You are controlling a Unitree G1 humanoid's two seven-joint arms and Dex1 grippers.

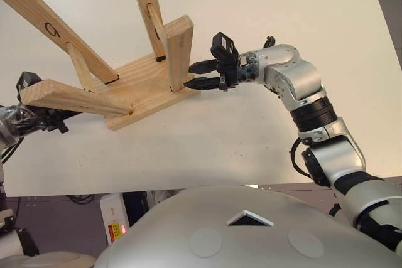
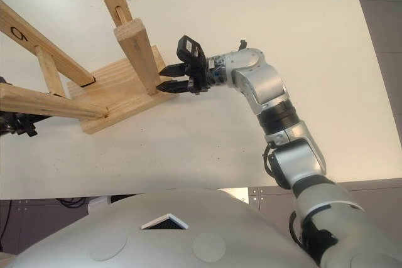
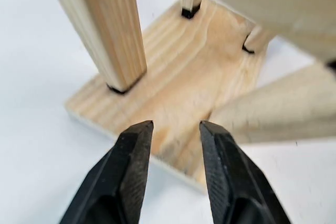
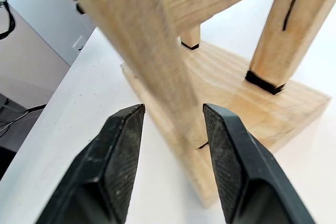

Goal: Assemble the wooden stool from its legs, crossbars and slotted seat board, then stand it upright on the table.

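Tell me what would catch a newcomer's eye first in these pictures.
The wooden stool rests upside down on the white table, with its seat board flat on the surface and its legs sticking up and outward. The right gripper is open at the leg on the stool's right side. The left gripper, also open, faces the seat board from the stool's left.

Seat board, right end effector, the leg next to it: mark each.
seat board (image 2: 116, 86), right eye view, bare face between the legs.
right end effector (image 2: 162, 78), right eye view, midway between its fingertips.
leg (image 2: 141, 54), right eye view, middle of its near face.
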